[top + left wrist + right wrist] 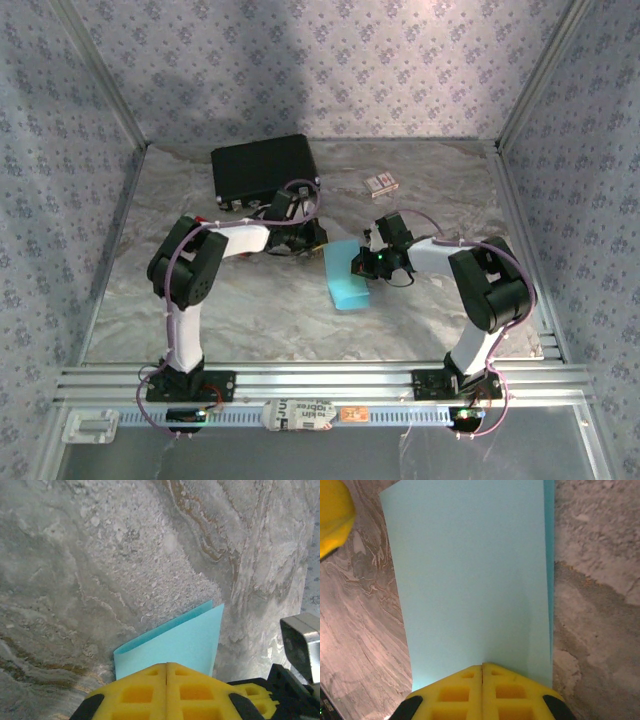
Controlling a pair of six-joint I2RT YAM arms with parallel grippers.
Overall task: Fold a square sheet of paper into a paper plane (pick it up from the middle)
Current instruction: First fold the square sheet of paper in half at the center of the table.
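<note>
The square sheet of paper lies on the marble tabletop, folded in half into a light cyan rectangle. No paper plane is in view. My left gripper is shut, its yellow fingertips above the table just off the sheet near its far left corner; at the sheet's near end the upper layer bows up a little. My right gripper is shut too, tips resting on the sheet at its right edge. Along one side a strip of the lower layer peeks out. Whether the right pair of jaws pinches paper is hidden under the tips.
A black case stands at the back left, close behind the left arm. A small patterned card box lies at the back right. The other gripper's yellow finger shows at the sheet's far corner. Patterned walls enclose the table.
</note>
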